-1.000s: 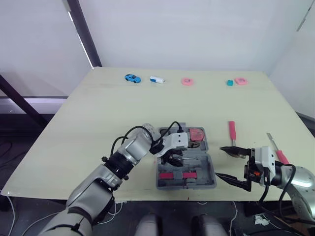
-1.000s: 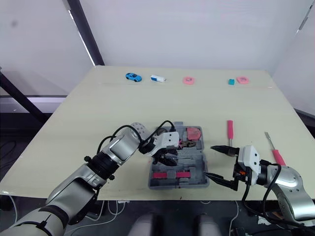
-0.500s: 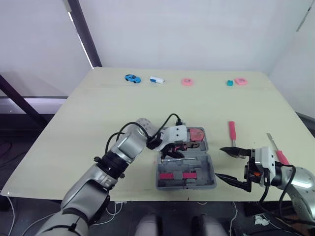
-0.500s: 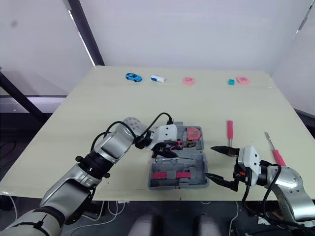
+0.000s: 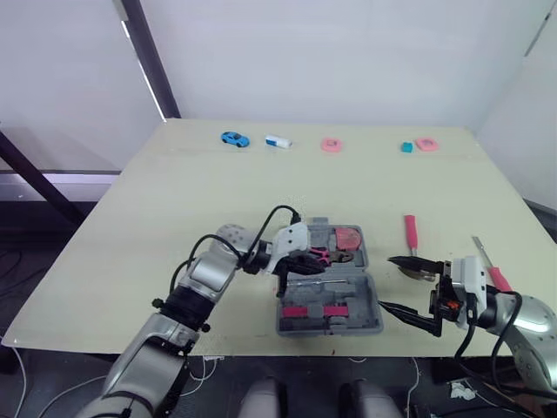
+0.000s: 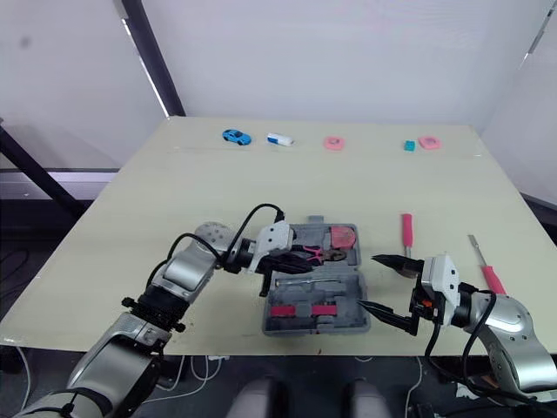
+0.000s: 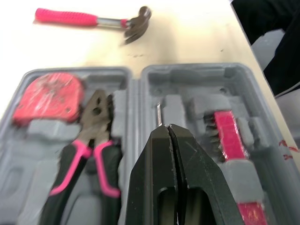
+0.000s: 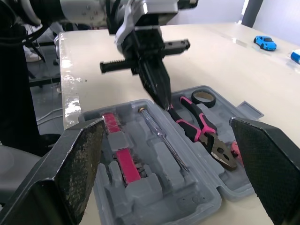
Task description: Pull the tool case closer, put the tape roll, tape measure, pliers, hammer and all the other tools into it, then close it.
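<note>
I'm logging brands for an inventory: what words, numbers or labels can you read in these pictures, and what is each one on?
No text is readable in these pictures.
Tape measure: pale marks on its red face, too blurred to read.
Tool case, pliers, hammer: no lettering shows.
Blue toy car: too small to tell.
</note>
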Robot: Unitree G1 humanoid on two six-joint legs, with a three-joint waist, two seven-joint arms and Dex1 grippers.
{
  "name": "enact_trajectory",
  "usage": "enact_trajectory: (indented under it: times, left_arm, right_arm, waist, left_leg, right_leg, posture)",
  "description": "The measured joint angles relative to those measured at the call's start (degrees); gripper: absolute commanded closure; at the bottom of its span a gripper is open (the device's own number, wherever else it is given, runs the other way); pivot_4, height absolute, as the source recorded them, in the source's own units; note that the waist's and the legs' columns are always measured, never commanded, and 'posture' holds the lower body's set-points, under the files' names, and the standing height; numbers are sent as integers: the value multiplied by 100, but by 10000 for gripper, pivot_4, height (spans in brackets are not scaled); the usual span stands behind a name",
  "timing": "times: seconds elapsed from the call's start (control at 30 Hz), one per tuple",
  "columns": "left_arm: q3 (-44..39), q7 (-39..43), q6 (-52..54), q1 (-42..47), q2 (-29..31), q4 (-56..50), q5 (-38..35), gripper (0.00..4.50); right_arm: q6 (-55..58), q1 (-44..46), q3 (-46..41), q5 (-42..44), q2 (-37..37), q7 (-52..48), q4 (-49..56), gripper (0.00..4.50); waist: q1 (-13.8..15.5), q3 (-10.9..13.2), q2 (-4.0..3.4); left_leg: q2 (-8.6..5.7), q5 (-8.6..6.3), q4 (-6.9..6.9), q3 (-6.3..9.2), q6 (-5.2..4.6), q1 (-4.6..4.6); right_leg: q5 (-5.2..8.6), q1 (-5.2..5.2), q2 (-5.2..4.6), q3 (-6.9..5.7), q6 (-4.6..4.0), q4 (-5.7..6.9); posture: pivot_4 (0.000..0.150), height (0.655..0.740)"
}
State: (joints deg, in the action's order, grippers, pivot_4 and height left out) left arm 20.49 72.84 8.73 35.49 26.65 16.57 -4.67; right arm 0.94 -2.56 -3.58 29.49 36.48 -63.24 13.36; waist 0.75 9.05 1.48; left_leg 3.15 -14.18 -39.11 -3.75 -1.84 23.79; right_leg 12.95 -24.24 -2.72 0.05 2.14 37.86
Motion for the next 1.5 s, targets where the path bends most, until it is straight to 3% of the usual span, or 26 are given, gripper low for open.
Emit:
enact_trajectory:
  times: [0.3,0.9,1.13,1.3,1.5]
  left_arm:
    - [72,-292,-637,-3,-226,1151,374,44423]
    - [26,-457,-1056,-61,-416,1398,594,44423]
    - [-758,-872,-818,-392,-596,1031,-114,44423]
    - [-1493,-1090,-332,-608,-349,74,-741,44423]
    - [-2353,-1469,262,-1586,37,-773,-1401,44423]
  right_arm:
    - [4,-3,0,7,4,-6,0,0]
    - [-6,6,0,-24,3,31,-38,0]
    - [-22,-62,-166,-24,4,88,-104,0]
    - [-30,-175,-450,44,-114,182,-251,0]
    - [-179,-321,-965,56,-350,446,-942,0]
  waist:
    - [4,0,0]
    - [3,-10,-4]
    - [3,-5,0]
    - [-11,-6,-1]
    - [-8,-5,-3]
  left_leg:
    - [0,0,0,0,0,1]
    - [1,0,-1,4,0,-9]
    - [2,0,-2,9,0,-2]
    - [3,0,-1,9,0,-6]
    - [5,0,0,7,0,-7]
  right_leg:
    - [0,1,0,0,1,-1]
    - [0,12,-1,-3,0,-1]
    - [-1,9,-2,-8,0,-1]
    - [-1,11,-1,-8,-1,-1]
    - [-1,11,-3,-8,-1,-1]
  posture:
    - [1500,7395]
    - [1500,7395]
    - [1500,7395]
    - [1500,7395]
    - [1500,7395]
